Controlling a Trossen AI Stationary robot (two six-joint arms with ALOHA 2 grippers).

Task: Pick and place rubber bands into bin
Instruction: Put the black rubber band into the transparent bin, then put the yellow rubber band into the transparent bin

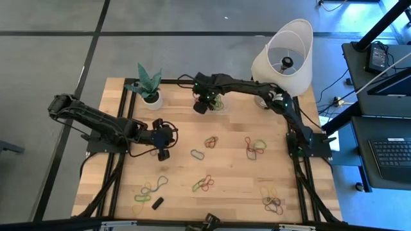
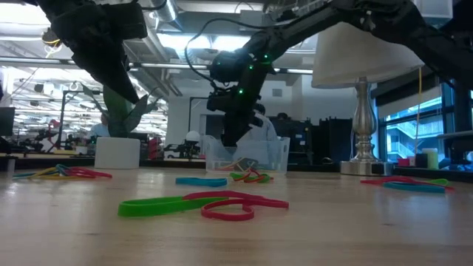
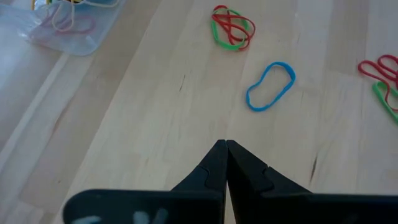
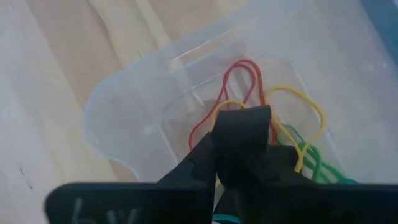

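The clear bin stands at the table's far middle, and red, yellow and green rubber bands lie in it. My right gripper hangs tipped down over the bin's near-left corner, low above those bands. More rubber bands lie in clusters on the wood. My left gripper is shut on nothing above bare wood left of centre. A blue band and a red-green cluster lie beyond it.
A white lamp stands at the far right beside the bin. A white plant pot stands at the far left. A small black block lies near the front edge, among more bands.
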